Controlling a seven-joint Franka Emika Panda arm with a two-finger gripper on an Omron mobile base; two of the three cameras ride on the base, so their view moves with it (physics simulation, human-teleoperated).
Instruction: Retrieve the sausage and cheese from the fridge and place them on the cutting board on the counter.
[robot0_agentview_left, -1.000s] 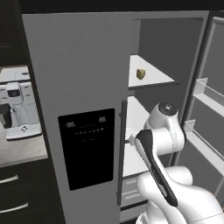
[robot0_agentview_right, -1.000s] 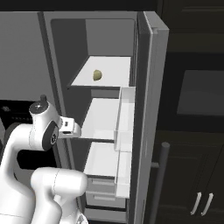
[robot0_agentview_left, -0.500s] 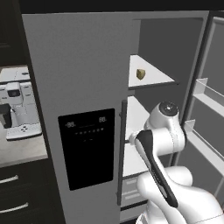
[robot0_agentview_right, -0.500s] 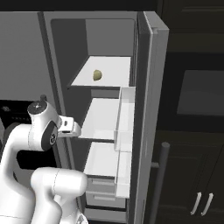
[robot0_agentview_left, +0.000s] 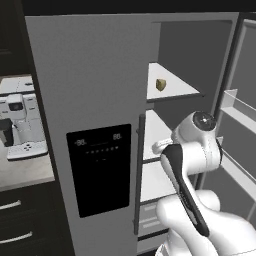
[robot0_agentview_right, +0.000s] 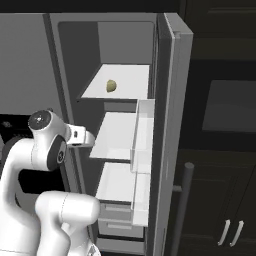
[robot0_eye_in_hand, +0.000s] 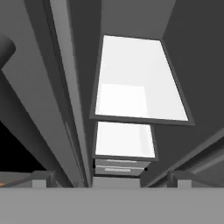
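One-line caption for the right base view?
Fridge door open, cheese on the top shelf, white arm raised beside the lower shelves.

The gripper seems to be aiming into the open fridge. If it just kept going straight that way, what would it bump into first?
Probably a bare white shelf inside the fridge: the hand view looks along it, with nothing nearer. The open gripper isn't aimed at the cheese, one shelf higher. Depth is hard to judge.

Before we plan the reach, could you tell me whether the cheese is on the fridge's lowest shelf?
No, the cheese sits on the top shelf.
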